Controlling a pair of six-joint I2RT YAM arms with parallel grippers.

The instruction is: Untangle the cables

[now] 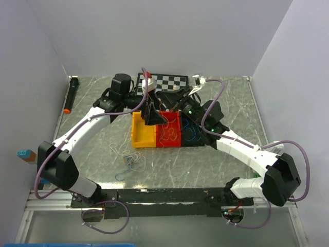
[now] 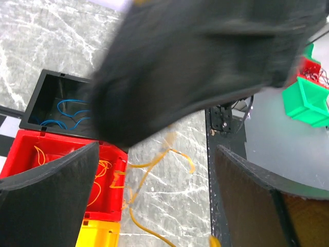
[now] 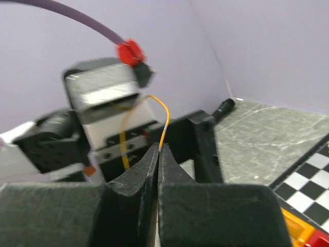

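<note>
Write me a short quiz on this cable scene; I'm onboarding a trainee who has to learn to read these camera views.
1. True or false: the right gripper is shut on an orange-yellow cable.
2. Which bin holds the blue cables? A yellow bin, B red bin, C black bin.
3. Fill the blank: over the bins, the left gripper is ___.

Key: 1 true; 2 C; 3 open.
</note>
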